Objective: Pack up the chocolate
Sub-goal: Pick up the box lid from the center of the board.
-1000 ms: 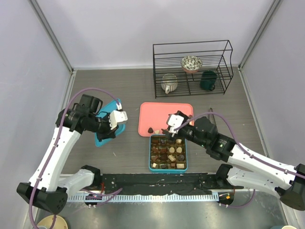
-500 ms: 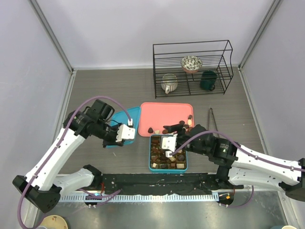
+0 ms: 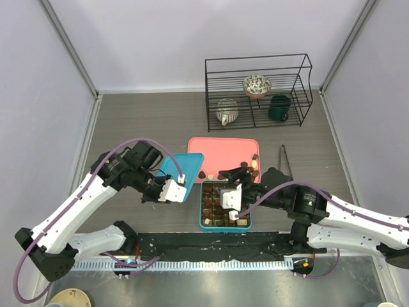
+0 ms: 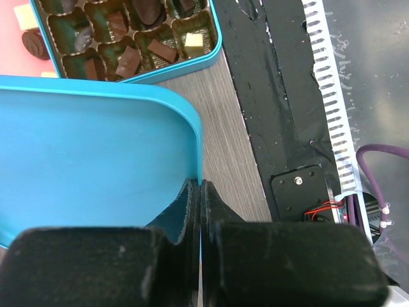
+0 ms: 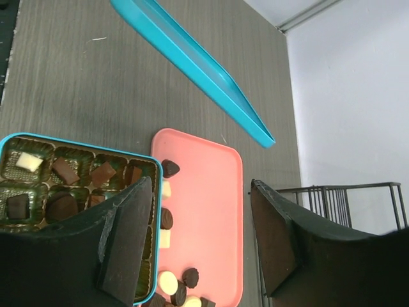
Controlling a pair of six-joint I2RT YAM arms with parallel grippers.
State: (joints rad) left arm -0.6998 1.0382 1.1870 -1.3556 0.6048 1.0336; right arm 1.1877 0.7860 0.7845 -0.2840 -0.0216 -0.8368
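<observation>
Right gripper point(image 5: 199, 192): jaws wide, holding nothing, above the box point(image 3: 220, 227) rim | loose chocolates point(image 5: 166, 218): just below its fingers, strung along the pink tray point(image 5: 211, 256) edge at picture centre; others in box cells | left gripper point(image 4: 200, 188): pinched shut on the lid point(image 4: 96, 147), picture left; right arm judged nearer.

The left arm point(image 3: 70, 214) and right arm point(image 3: 358, 220) were built of smooth white links between black joint housings, each trailed by a looping purple cable point(image 3: 131, 143), and the left pincer point(image 4: 200, 192) and right pincer point(image 5: 199, 185) had matte black fingers point(image 5: 124, 243).
</observation>
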